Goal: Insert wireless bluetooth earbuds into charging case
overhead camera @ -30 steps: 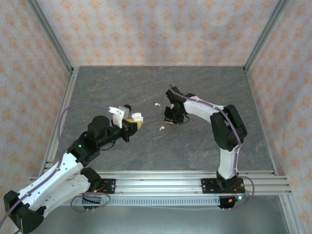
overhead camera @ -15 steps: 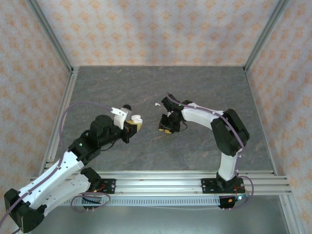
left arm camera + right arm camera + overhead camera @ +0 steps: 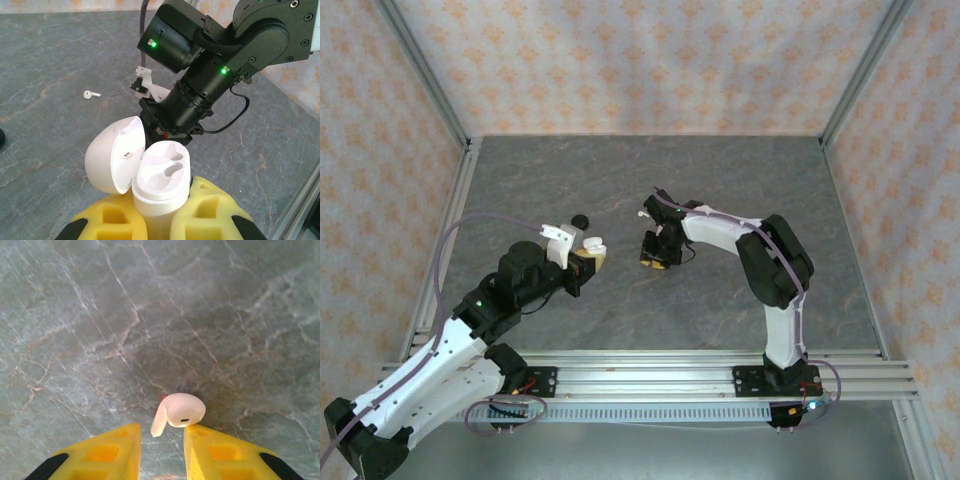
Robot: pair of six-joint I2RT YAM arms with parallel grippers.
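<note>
Earbud [image 3: 177, 411], white, lies on the tabletop [image 3: 75, 315] at the tips of the right gripper [image 3: 161, 432] in the right wrist view, its stem in the narrow gap between the parted jaws. The left wrist view shows the left gripper [image 3: 160, 207] clamped on the open charging case [image 3: 162, 172], both wells empty. A second earbud [image 3: 91, 93] lies on the tabletop beyond.

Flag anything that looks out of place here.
The case, clamped open in the left tool, has both sockets empty. A loose earbud lies on the table away from it; a second earbud sits at the tips of the right tool. Nothing looks damaged.
</note>
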